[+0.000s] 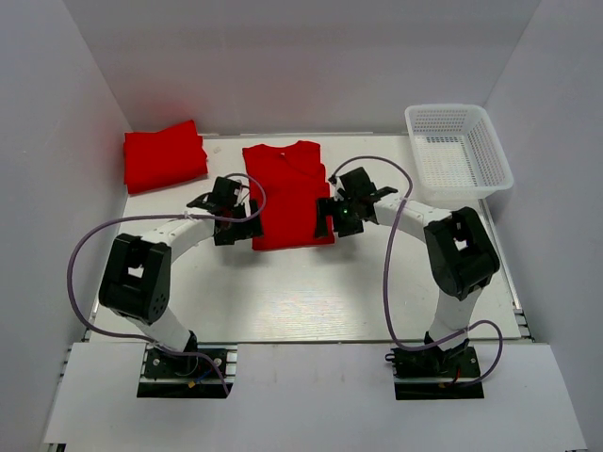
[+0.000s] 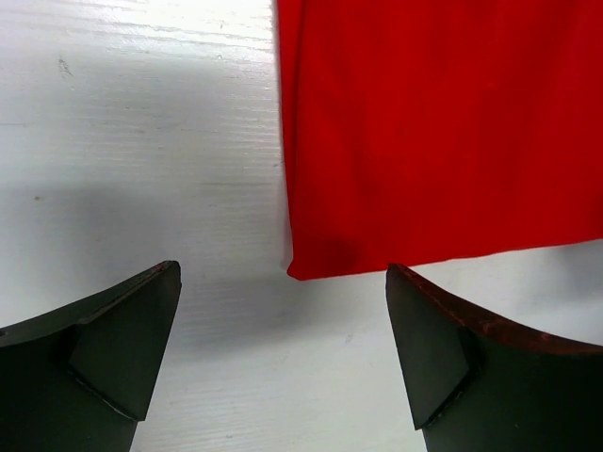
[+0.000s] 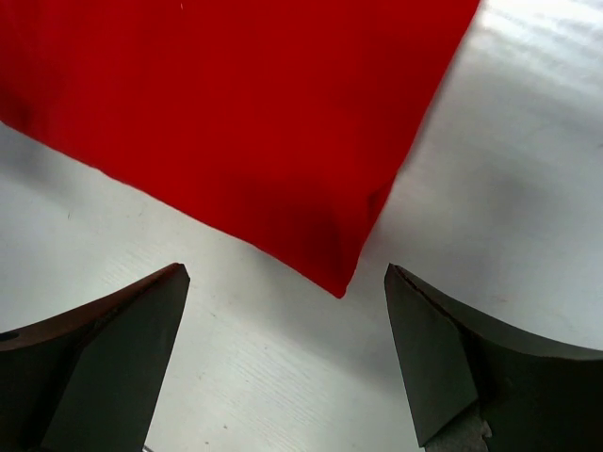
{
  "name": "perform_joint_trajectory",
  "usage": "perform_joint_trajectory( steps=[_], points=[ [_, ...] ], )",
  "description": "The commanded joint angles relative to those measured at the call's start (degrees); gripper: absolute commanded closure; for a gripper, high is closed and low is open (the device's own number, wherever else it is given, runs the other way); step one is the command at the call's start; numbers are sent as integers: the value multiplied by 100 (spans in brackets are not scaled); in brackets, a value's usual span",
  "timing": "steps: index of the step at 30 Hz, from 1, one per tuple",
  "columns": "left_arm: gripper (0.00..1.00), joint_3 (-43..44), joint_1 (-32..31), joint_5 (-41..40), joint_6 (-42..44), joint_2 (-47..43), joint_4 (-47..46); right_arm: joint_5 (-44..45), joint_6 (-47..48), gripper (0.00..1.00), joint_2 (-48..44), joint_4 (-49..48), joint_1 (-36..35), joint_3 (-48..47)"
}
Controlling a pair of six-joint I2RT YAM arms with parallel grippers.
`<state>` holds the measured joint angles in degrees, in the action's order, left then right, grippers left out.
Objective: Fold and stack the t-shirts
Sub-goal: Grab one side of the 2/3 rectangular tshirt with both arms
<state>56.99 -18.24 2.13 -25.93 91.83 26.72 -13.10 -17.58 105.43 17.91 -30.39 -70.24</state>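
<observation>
Red cloth lies in two places on the white table [image 1: 301,301]. At the back left corner one t-shirt [image 1: 165,156] sits as a compact folded bundle, well apart from both arms. It looks finished and seems to mark the spot where the stack will grow. The second t-shirt [image 1: 287,193] lies flat in the middle of the table, collar toward the far wall. Its sides appear turned in, so it reads as a long narrow rectangle rather than a spread shirt.

The left gripper [image 1: 233,213] is just beside this shirt's near left corner, and the right gripper [image 1: 339,209] is just beside its near right corner. In the left wrist view the fingers [image 2: 113,339] stand wide apart with the hem corner showing between them, and bare table shows under them. In the right wrist view the fingers [image 3: 104,348] are equally wide, and the other corner points down between them. Neither pair grips any cloth. How high they are above the fabric cannot be told.

As a judgement, the task is somewhat past halfway: one shirt is done and the other has its lengthwise folds. What is left appears to be taking both near corners, bringing the hem up toward the collar, and carrying the bundle over onto the folded one. A white mesh basket [image 1: 459,151] stands at the back right, and no further shirt is visible.
</observation>
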Motion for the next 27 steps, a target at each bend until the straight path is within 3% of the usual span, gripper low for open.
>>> perform_joint_trajectory(
  steps=[1, 4, 6, 11, 16, 18, 24, 25, 27],
  points=[
    [0, -100, -31, 77, 36, 53, -359, -447, -228, 10, 12, -130, 25, 115],
    [4, -267, -31, 278, 88, 177, -544, -474, -289, 10, 92, -192, 42, 247],
    [12, -355, -31, 498, 141, 229, -773, -422, -298, 14, 127, -279, 68, 353],
    [21, -775, -83, 622, 141, 283, -1036, -324, -395, 22, 136, -691, 156, 651],
    [39, -1103, -83, 736, 141, 212, -1318, -333, -465, 47, 171, -938, 227, 862],
    [55, -1164, -83, 798, 88, 212, -1371, -360, -483, 61, 197, -1009, 253, 915],
    [73, -1480, -83, 1341, 88, 37, -1792, -211, -483, 91, 40, -1306, 271, 1144],
    [84, -1480, -83, 1430, 88, 37, -1793, -201, -518, 99, 22, -1351, 245, 1213],
    [100, -1480, -83, 1631, 88, 37, -1846, -166, -571, 100, -74, -1500, 270, 1302]
  ],
)
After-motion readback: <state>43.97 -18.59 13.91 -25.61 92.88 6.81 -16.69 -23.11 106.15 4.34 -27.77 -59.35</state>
